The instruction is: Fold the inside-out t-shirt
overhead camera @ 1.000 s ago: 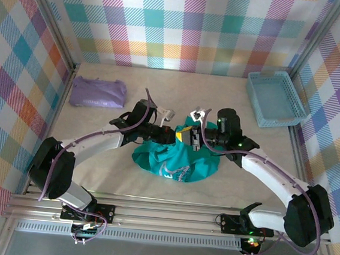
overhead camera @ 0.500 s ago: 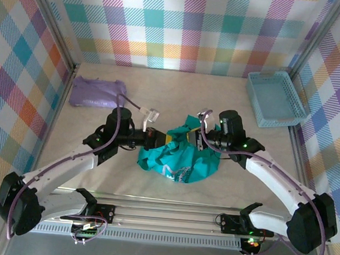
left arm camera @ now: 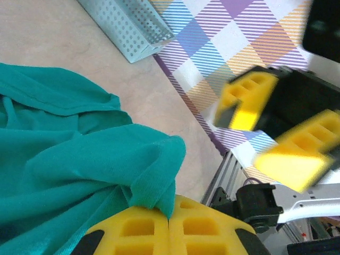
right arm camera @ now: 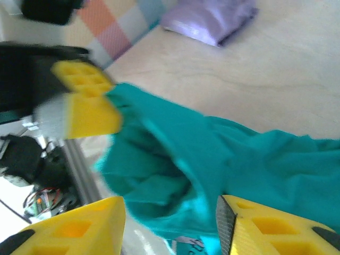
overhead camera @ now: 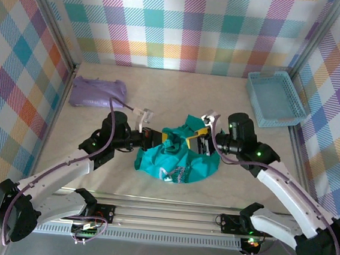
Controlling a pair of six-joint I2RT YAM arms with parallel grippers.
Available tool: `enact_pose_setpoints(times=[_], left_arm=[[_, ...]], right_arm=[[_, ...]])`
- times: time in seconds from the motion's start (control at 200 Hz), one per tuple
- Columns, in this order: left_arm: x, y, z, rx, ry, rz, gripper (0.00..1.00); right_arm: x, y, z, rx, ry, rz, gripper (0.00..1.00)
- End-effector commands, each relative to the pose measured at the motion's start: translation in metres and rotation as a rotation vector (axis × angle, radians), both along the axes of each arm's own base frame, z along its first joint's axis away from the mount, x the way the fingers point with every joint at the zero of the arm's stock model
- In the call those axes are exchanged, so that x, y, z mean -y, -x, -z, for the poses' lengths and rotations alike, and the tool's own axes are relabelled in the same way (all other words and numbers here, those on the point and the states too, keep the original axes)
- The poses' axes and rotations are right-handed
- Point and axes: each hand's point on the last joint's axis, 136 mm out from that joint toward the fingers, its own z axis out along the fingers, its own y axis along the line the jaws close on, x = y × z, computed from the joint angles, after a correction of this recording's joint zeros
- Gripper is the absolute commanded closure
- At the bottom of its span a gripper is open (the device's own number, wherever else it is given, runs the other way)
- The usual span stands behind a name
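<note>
The left gripper (overhead camera: 161, 140) was clamped on 1 raised fold of the teal t-shirt (overhead camera: 177, 164), bunched mid-table toward the near edge. The right gripper (overhead camera: 201, 141) stood just beside it, jaws parted. Bare tabletop (overhead camera: 179, 98) lay behind, with the lavender garment (overhead camera: 97, 91) and blue basket (overhead camera: 275, 100) well apart.

Both arms reach in from their bases toward the teal t-shirt (overhead camera: 184, 165), elbows bent outward. The left pincer (overhead camera: 166, 140) sits at the shirt's left side, jaws pressed together on a fold of its cloth. The right pincer (overhead camera: 198, 139) hangs over the shirt's right side, yellow fingers (right arm camera: 74, 228) spread apart, gripping nothing.
</note>
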Motion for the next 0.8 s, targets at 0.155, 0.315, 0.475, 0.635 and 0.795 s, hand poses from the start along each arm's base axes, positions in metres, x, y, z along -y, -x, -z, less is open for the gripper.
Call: enact_pose_setpoints(times=[0.155, 0.315, 0.475, 0.635, 0.795], left_arm=[[-0.002, -0.007, -0.003, 0.011, -0.021, -0.02, 1.0], [-0.004, -0.006, -0.006, 0.014, -0.021, -0.02, 1.0], [-0.005, -0.005, -0.006, 0.017, -0.025, -0.022, 1.0], [-0.006, -0.005, -0.009, 0.022, -0.024, -0.027, 1.0], [-0.007, -0.006, -0.007, 0.021, -0.032, -0.04, 1.0]], right_arm=[[-0.038, 0.023, 0.018, -0.027, 0.024, -0.181, 0.57], [-0.048, 0.016, 0.034, -0.048, 0.05, -0.202, 0.55], [-0.053, 0.009, 0.049, -0.063, 0.086, -0.202, 0.54], [-0.056, 0.004, 0.059, -0.069, 0.111, -0.203, 0.6], [-0.059, 0.0, 0.053, -0.048, 0.099, -0.199, 0.94]])
